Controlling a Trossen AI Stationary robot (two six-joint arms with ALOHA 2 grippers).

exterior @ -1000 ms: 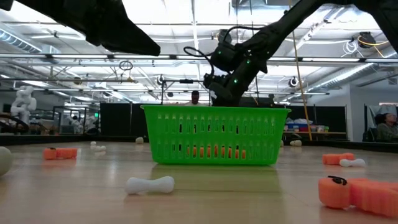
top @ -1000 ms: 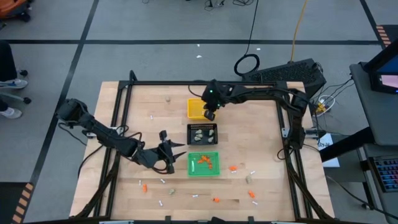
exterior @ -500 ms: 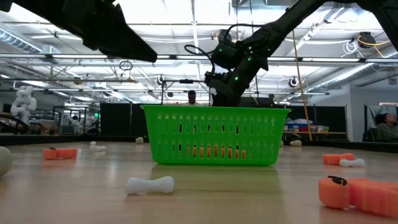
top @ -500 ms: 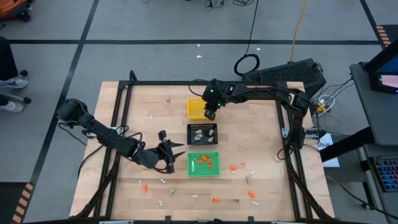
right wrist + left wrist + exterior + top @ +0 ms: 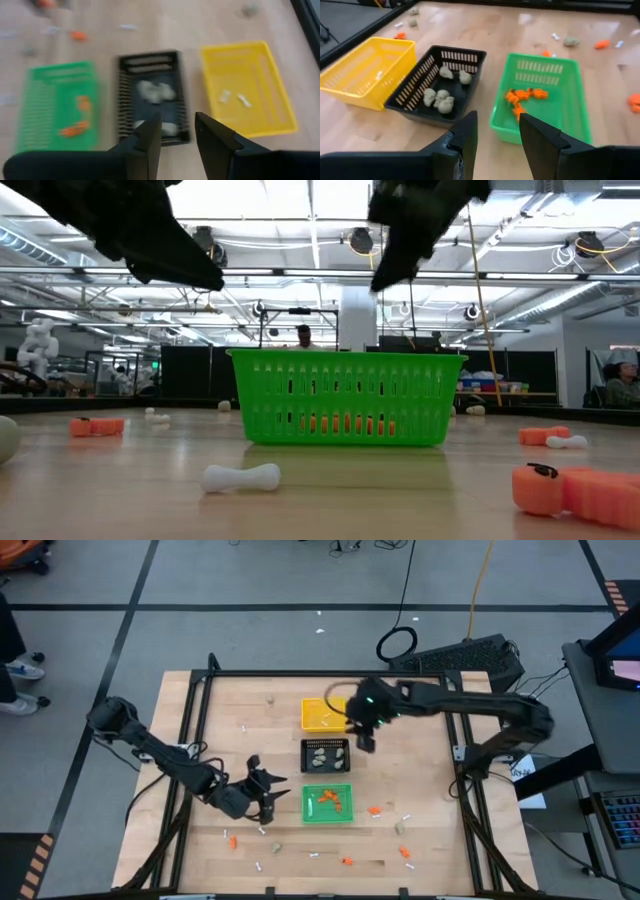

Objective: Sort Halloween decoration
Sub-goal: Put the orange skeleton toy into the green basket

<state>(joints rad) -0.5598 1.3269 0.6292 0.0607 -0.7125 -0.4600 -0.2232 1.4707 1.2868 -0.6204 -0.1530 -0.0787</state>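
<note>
The Halloween decoration lies partly sorted. Beige lumps sit in the black tray, orange bits in the green tray, and two white sticks in the yellow tray. More orange bits, white sticks and lumps lie loose on the table. My left gripper stands open and empty left of the green tray. My right gripper hovers open and empty, high beside the black tray's right edge.
The three trays stand in a row down the table's middle. A black frame edges the wooden table. Loose pieces are spread along the near part and at the far left. In the low view, orange pieces lie close to the camera.
My right gripper has risen from over the yellow tray and swung toward the table's right and near edges. It now hangs high beside the black tray, and the yellow tray's inside is uncovered.
</note>
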